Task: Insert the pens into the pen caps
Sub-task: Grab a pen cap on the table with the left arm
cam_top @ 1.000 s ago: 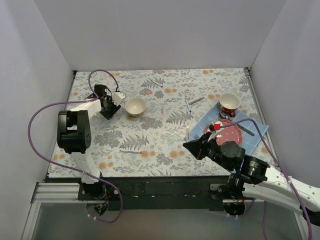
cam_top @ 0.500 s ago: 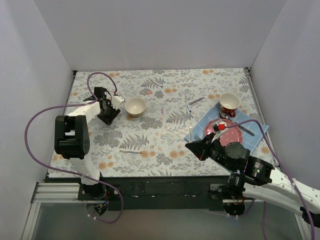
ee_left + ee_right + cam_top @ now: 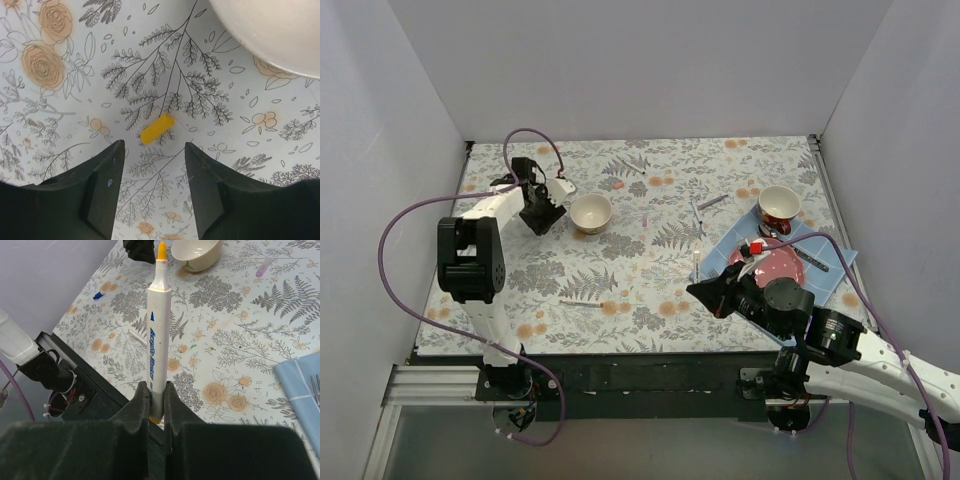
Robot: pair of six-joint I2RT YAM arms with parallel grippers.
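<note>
Robot lab test cell
Blank white walls (image 3: 640, 60) are boxing the table (image 3: 620, 255) at 9, 12 and 3 o'clock; bolted robot arms (image 3: 470, 260) are standing at 6.

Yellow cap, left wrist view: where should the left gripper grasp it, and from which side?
Grip the yellow cap across its round sides at mid-length, coming down from above. It lies flat and slanted on the cloth, so the open left gripper needs a large twist to square up.

Cloth (image 3: 60, 115): matt printed fabric. Cap (image 3: 157, 128): smooth yellow plastic. Pen (image 3: 157, 335): glossy white plastic barrel. Bowl (image 3: 270, 30): smooth, glazed.
</note>
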